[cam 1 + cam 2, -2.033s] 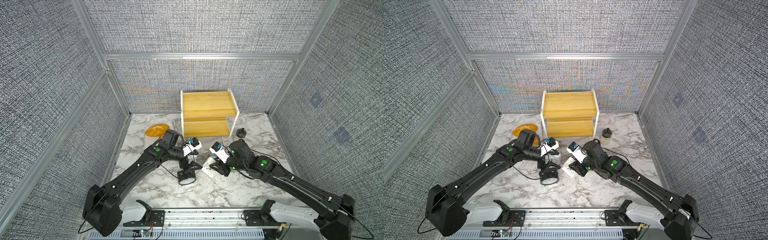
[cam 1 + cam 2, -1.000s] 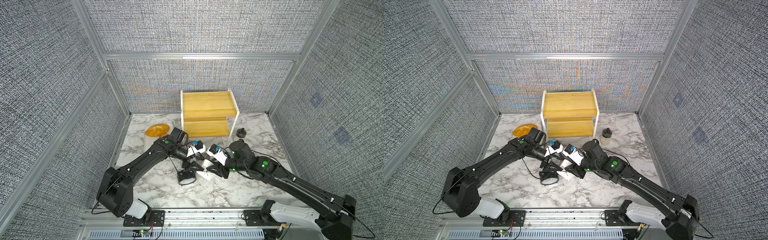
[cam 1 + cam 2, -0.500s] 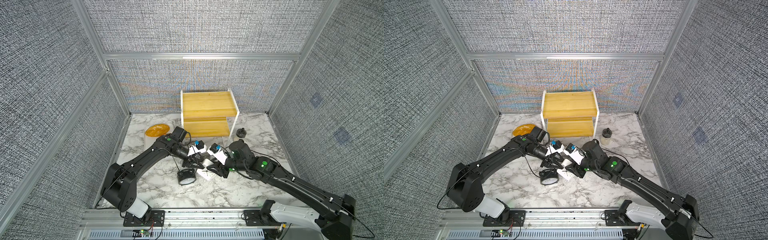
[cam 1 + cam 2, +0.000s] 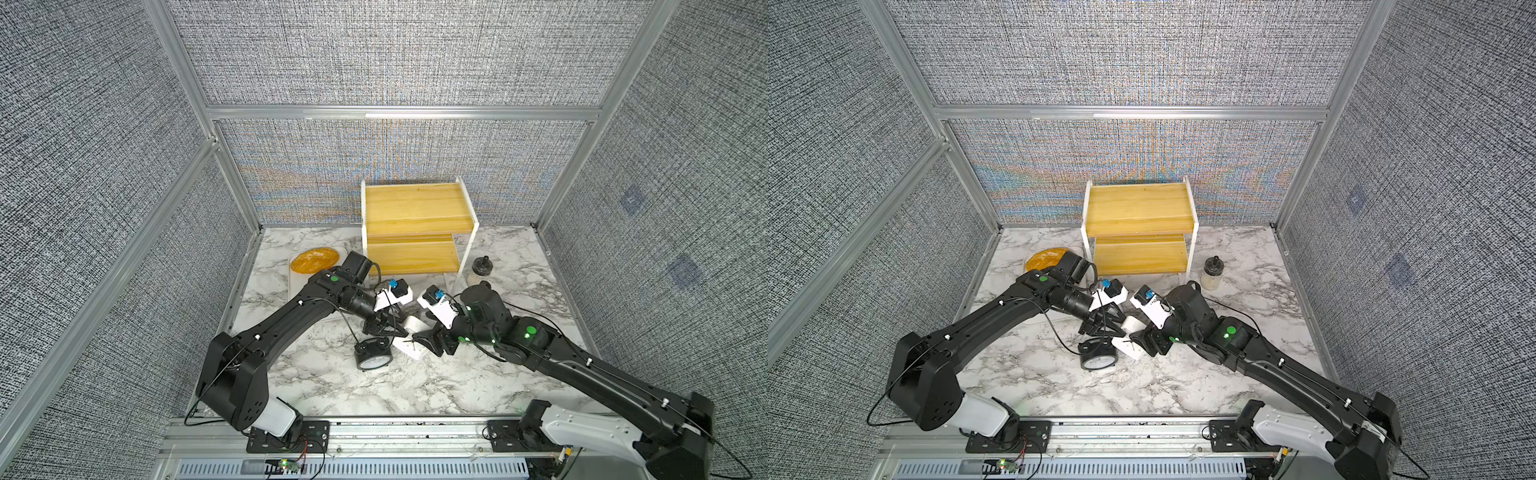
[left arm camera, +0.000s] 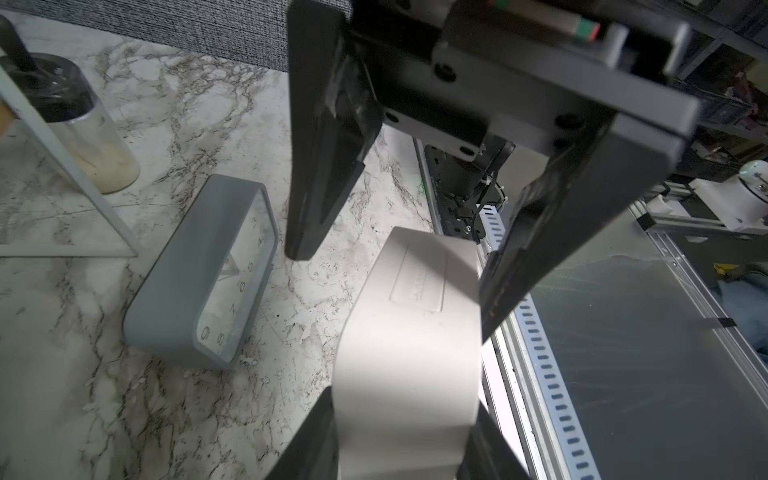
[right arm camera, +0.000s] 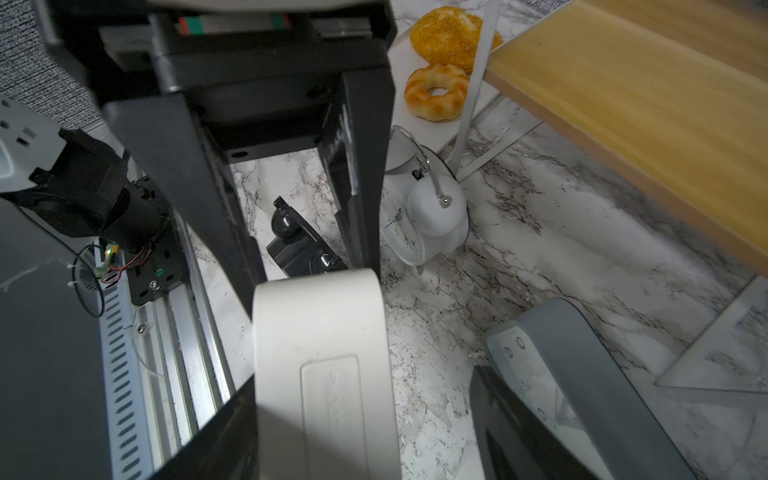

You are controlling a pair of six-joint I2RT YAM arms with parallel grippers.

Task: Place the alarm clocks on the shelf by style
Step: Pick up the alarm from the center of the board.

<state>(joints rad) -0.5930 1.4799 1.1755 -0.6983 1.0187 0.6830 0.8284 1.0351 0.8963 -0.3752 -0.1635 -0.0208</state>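
Nearest us, the black twin-bell clock [image 4: 373, 359] lay on the worktop [image 4: 332, 386]. Just behind it, the small white square clock [image 4: 410, 332] sat between both grippers: the left gripper [image 5: 395, 291] had its jaws closed on it; whether the right gripper [image 6: 309, 282] clamped it we could not tell. The shelf [image 4: 415, 203] stood farthest back.

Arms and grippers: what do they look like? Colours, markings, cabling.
Left arm and right arm: black links, white base housings, a green dot on each, thin black cables looping alongside. White wrist blocks with blue caps. Left gripper and right gripper: flat black fingers tapering to the tips.
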